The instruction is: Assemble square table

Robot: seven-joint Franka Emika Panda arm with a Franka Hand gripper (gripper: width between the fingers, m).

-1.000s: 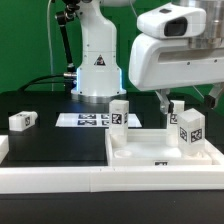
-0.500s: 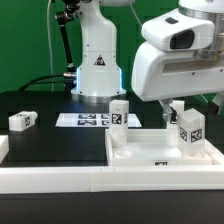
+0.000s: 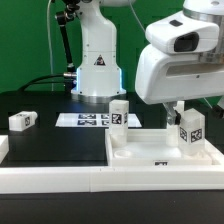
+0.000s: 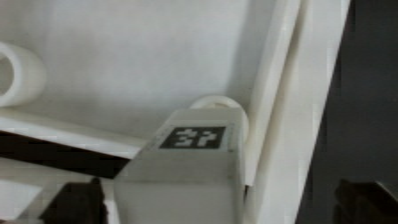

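Jaws: apart, spread wide, nothing held. They hang under the white wrist housing (image 3: 175, 60), over the part of the square table top (image 3: 140, 158) that lies toward the exterior view's right.

Square table top: white tray with a raised rim, lying flat on the black bench (image 3: 50, 140), just behind the long white rail (image 3: 50, 180) at the front.

Leg A (image 3: 190, 128): upright on the top, near its rim on the exterior view's right, with a tag facing the camera. It stands directly below the jaws. In the wrist view its plain top end faces the camera, and the block sits between the two dark fingertips (image 4: 71, 205). One side of it is just beside the raised rim (image 4: 285, 80), which also runs between the fingertips. Neither fingertip can be seen touching the block, so it is bracketed, not clamped.

Leg B (image 3: 119, 113): upright at the top's far corner on the exterior view's left. It stands on the top. It is well apart from the jaws.

Leg C (image 3: 22, 120): lying on the bench far to the exterior view's left, well apart from the top.

Marker board (image 3: 85, 120): flat on the bench in front of the robot base (image 3: 98, 70), between leg C and leg B.

Rounded white form (image 4: 15, 75) at the edge of the wrist view: cut off and not identifiable.
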